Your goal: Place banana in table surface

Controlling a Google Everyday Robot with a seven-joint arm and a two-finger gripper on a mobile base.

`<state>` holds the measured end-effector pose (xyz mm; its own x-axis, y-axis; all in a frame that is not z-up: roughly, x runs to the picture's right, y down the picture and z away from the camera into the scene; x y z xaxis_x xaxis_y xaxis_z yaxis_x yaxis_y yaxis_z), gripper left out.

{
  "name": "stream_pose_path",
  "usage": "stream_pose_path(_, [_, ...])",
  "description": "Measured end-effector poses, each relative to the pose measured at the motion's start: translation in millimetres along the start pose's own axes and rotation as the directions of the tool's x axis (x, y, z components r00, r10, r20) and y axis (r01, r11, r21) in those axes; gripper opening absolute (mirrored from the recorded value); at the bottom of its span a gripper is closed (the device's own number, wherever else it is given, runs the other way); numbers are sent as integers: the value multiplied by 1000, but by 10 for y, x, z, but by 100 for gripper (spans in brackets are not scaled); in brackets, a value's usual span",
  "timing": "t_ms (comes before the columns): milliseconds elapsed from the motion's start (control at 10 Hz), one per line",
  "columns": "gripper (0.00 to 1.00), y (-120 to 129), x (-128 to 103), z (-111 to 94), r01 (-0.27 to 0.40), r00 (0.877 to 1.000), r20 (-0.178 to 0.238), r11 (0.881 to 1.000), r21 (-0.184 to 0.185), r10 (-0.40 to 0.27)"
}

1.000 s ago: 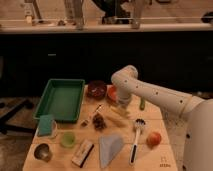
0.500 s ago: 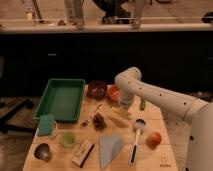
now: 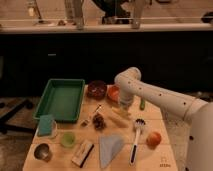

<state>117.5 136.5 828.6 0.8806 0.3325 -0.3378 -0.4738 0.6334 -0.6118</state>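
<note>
The banana is pale yellow and is still in the air above the light tan wooden table surface, right of centre. My gripper hangs from the white arm, which reaches in from the right. It points down directly over the banana's far end, at or just above it. Whether it touches the banana is hidden by the wrist.
A green tray is at the left, with a dark bowl and an orange bowl behind the gripper. A slim green vegetable, an orange fruit, a white-handled utensil, a grey cloth, a green cup and a metal cup lie around.
The arm has barely moved, and the gripper has been opening. The other objects have not moved.
</note>
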Motion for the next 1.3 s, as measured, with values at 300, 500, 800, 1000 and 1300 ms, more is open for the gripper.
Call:
stream_pose_path(300, [80,3,-5,0,1,1000,0,1000,0,-1])
stream_pose_path(500, [80,2,-1,0,1,1000,-1,1000,0,-1])
stream_pose_path(800, [80,2,0,0,0,1000,-1,1000,0,0])
stream_pose_path(1000, [80,1,2,0,0,1000,-1,1000,0,0])
stream_pose_path(1300, [80,1,2,0,0,1000,-1,1000,0,0])
